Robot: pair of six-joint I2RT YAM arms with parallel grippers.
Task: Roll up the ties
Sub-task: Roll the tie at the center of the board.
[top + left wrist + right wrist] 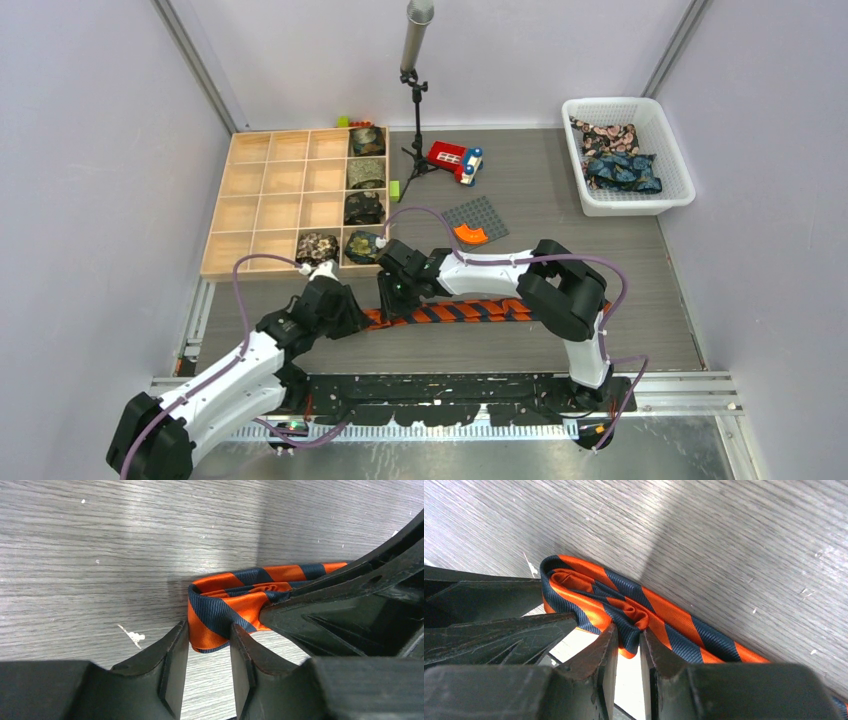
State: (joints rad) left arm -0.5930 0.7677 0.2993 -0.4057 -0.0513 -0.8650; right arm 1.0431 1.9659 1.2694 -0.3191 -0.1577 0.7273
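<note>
Two arms meet at the 9 o'clock end of the orange-and-navy diagonally striped fabric necktie [470, 312], lying flat at the 6 o'clock side of the grey wood-grain table [620, 250]. The left gripper [209, 630] is closing on its folded tip; the right gripper [629, 630] is clenched on the coiled layers beside it.

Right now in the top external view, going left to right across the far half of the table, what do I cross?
wooden compartment tray → black stand → red toy car → white basket
</note>
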